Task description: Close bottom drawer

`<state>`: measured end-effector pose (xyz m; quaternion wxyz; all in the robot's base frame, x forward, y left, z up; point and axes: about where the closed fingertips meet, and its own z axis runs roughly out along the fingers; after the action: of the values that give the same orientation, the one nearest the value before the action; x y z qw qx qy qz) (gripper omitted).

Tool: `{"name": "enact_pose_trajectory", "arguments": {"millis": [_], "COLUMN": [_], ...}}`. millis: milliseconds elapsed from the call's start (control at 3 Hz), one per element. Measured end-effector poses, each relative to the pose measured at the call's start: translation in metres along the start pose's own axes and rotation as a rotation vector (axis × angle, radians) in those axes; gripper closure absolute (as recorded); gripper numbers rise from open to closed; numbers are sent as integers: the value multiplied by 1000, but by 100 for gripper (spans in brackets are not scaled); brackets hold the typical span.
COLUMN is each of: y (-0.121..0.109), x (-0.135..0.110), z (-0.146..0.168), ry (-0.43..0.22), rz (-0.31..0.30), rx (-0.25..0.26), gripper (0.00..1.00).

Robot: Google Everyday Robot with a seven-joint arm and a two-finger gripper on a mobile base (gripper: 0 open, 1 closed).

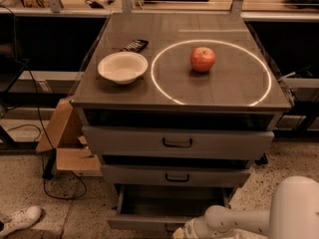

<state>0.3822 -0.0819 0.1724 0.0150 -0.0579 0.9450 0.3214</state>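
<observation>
Camera view, bottom centre: the claw [182,233] sits at the low front panel of the bottom drawer [164,205], which stands pulled out. I cannot tell whether the claw is open or closed. Higher up, the worktop [224,88] carries a white bowl [122,67] and an apple [203,59].

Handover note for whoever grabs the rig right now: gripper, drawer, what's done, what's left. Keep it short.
Gripper: the white arm's gripper is low at the bottom edge of the view, against or just in front of the front panel of the narrow grey metal bottom drawer, near its middle.
Drawer: pulled out, plain tray exposed. The wide grey top drawer and grey middle drawer look shut.
Done: gripper is at the drawer front; contact can't be confirmed.
Left: push the bottom drawer fully in, then back off.
On the cabinet top, not part of the job: red apple, white bowl.
</observation>
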Motion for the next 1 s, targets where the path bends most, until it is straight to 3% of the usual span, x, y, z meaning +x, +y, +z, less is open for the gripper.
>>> {"name": "enact_pose_trajectory", "arguments": {"millis": [333,1000], "y": [-8,-5], "x": [-8,-59], "z": [1,-20], "ry": [-14,-142], "rz": [29,51], "rx": [14,-9], "gripper": [100,100]}}
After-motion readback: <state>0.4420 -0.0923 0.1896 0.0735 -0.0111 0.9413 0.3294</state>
